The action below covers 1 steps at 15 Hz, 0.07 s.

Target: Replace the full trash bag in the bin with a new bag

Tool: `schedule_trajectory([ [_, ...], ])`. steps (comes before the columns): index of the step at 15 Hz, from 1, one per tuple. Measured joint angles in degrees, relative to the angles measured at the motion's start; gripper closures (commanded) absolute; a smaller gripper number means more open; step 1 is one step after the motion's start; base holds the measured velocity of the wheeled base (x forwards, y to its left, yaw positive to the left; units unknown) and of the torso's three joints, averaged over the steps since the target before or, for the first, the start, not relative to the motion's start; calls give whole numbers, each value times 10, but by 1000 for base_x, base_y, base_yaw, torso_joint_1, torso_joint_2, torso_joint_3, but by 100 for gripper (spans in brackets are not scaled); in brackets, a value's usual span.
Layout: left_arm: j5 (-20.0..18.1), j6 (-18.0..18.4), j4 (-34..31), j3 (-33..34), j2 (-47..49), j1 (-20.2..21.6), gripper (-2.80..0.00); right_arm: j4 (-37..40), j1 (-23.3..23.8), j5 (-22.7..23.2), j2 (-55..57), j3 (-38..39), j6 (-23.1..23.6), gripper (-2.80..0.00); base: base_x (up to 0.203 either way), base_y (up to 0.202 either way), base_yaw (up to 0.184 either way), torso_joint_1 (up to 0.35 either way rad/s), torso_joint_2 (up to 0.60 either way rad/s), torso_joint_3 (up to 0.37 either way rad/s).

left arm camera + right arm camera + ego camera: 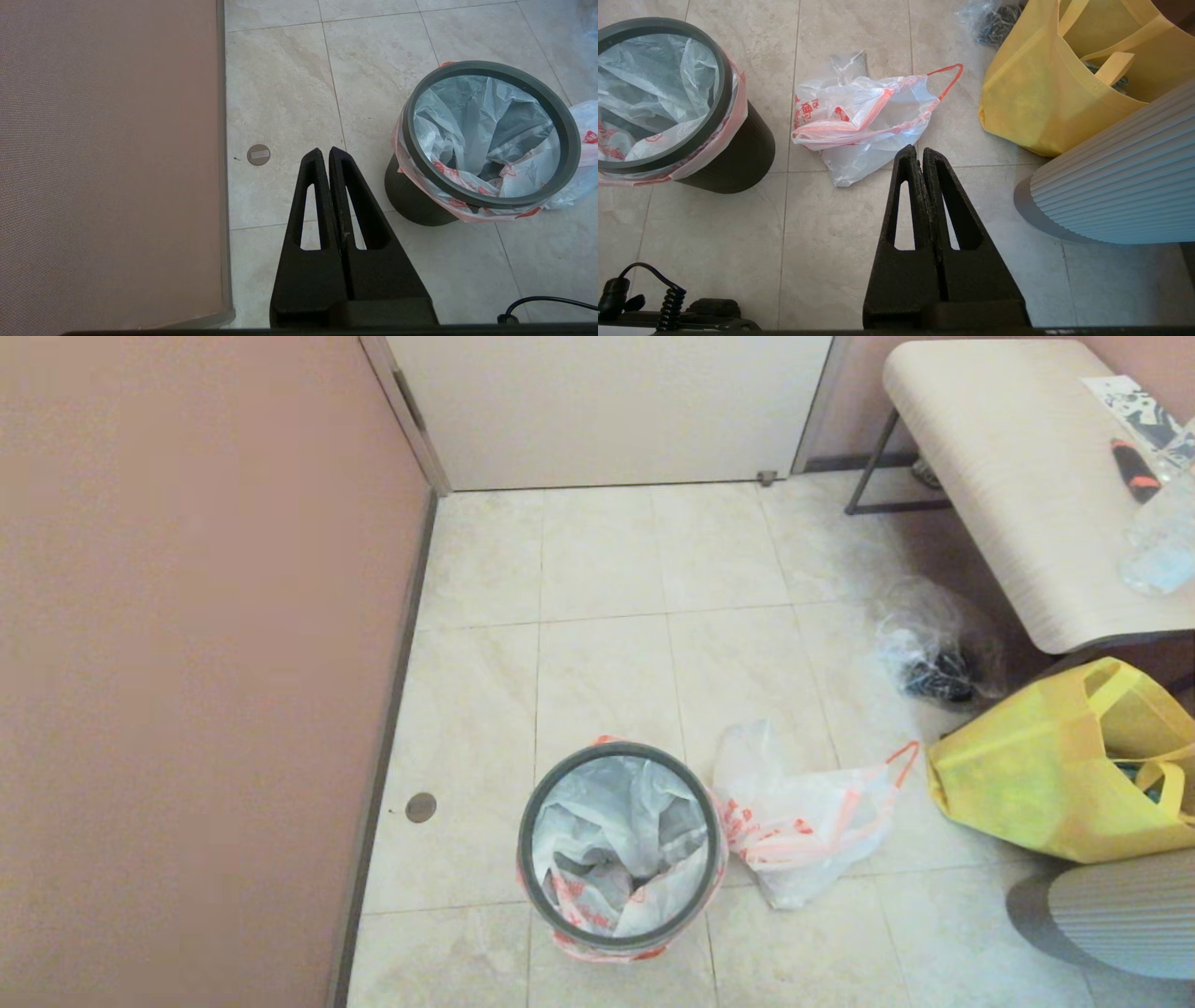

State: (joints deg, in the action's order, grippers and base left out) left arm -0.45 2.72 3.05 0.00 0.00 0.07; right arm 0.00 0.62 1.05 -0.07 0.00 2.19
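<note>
Bin [532, 859] bottom centre, new bag [616, 831] ringed | full trash bag [803, 821] beside it | left gripper [325, 151], right gripper [918, 150] both pressed together, empty | risk: thin hem slipping from ring.

The tiled floor [607, 579] bears the bin [621, 847], the full trash bag [803, 821] and a yellow tote [1036, 775].

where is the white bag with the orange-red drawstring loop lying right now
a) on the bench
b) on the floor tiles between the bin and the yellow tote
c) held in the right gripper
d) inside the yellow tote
b: the full trash bag lies on the floor tiles, with the bin to its left and the yellow tote to its right, and the right gripper is shut on nothing.
</note>
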Motion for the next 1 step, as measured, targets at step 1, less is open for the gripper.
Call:
schedule_trajectory([
  [1,0,0,0,0,0,0,0,0,0,0,0,0,0,0,0,0,0,0,0,0],
])
